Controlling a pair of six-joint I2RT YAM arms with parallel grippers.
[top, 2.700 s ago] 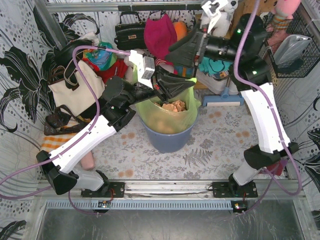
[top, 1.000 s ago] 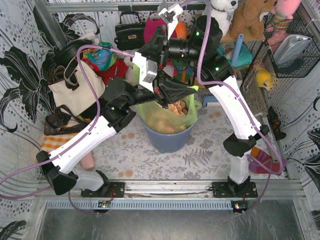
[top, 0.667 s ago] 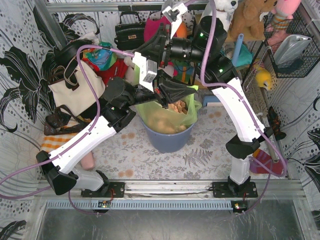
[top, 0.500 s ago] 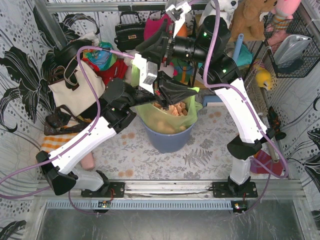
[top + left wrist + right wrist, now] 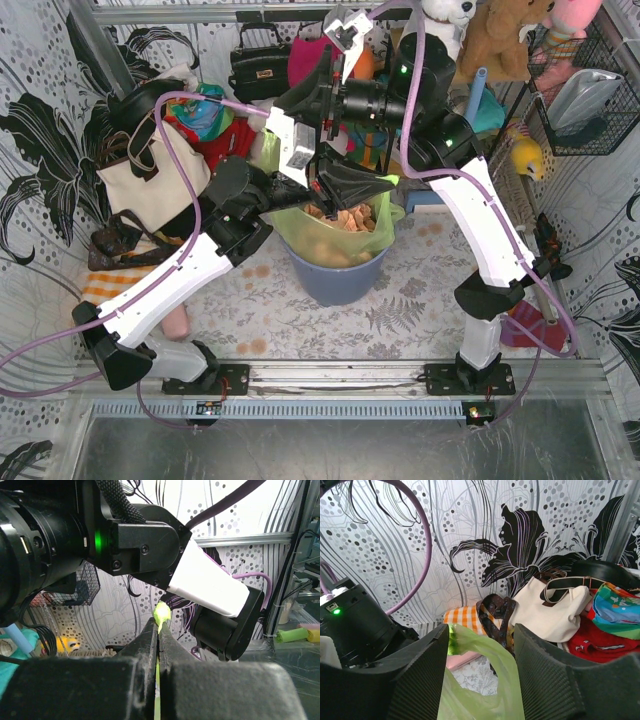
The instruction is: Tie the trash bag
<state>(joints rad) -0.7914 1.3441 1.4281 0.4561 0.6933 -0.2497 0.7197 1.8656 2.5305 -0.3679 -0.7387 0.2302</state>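
The trash bag (image 5: 350, 240) is thin light-green plastic with crumpled brown paper (image 5: 347, 214) inside, sitting in a round blue-grey bin (image 5: 335, 280). My left gripper (image 5: 385, 182) reaches over the bag's mouth and is shut on a thin twisted strip of the rim. In the left wrist view the green strip (image 5: 162, 614) pokes out past the closed left gripper (image 5: 158, 626). My right gripper (image 5: 308, 92) hovers above the bag's back left. In its wrist view the right gripper (image 5: 481, 635) is open, with a loose fold of the bag (image 5: 490, 680) lying between the fingers, touching the left one.
A cream tote bag (image 5: 150, 185) with dark straps lies to the left, with colourful and red clothes (image 5: 215, 125) behind it. A black handbag (image 5: 258, 62) hangs at the back. Plush toys (image 5: 500, 35) and a wire basket (image 5: 590, 95) fill the back right. An orange checked cloth (image 5: 465, 617) lies to the left of the trash bag.
My right gripper has closed a little, and the bag fold lies loose between its fingers. The left gripper has kept its hold and has not moved.
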